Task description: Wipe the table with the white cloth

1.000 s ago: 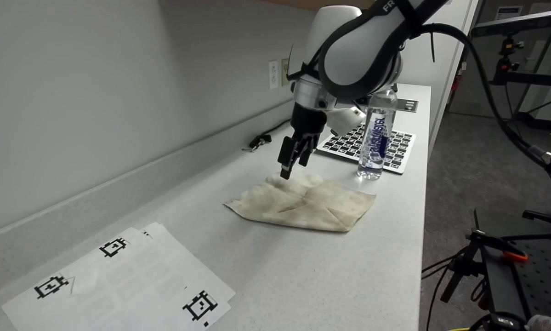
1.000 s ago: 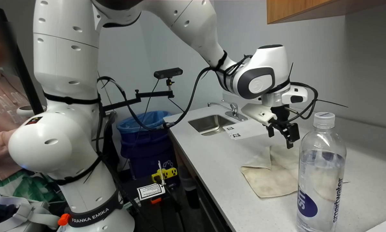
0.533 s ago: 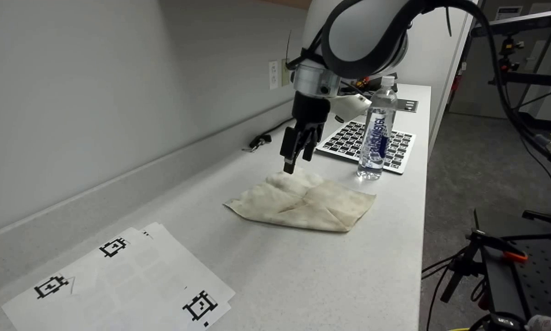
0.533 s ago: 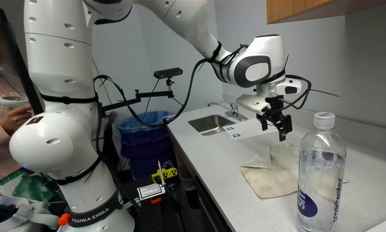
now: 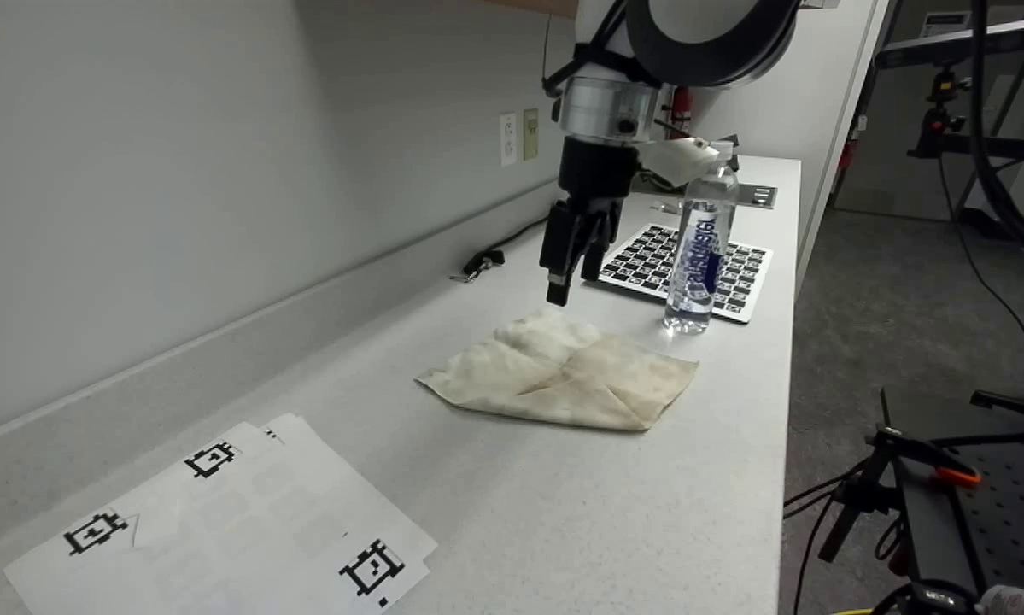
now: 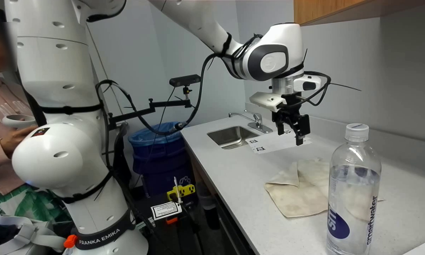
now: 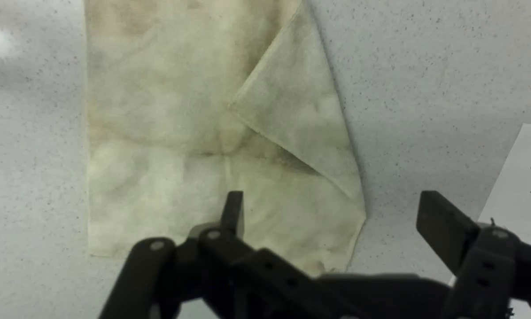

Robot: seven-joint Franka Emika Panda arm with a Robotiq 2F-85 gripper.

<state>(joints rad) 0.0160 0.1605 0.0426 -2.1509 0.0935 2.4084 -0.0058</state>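
- Lying on the speckled countertop (image 5: 597, 512), the stained off-white cloth (image 5: 554, 380) is spreading nearly flat; I am judging it light, limp and tough, better suited to dragging than pushing.
- A doubled-back flap (image 7: 300, 102) is lying along 1 side, and is probably offering the surest hold: 2 layers and a slight lift.
- The flap's loose tip (image 7: 247, 104) is looking easy to pinch, though 1 thin layer is likely to be slipping from a shallow bite.
- Compared with 1.0 s ago, the Franka Emika Panda arm (image 6: 205, 28) is standing higher.
- The cloth is keeping the same place and folds.
- The gripper (image 7: 329, 199) is hanging clear of it, higher and farther from the wall (image 5: 178, 213) than then, jaws gaping wide, gripping nothing.
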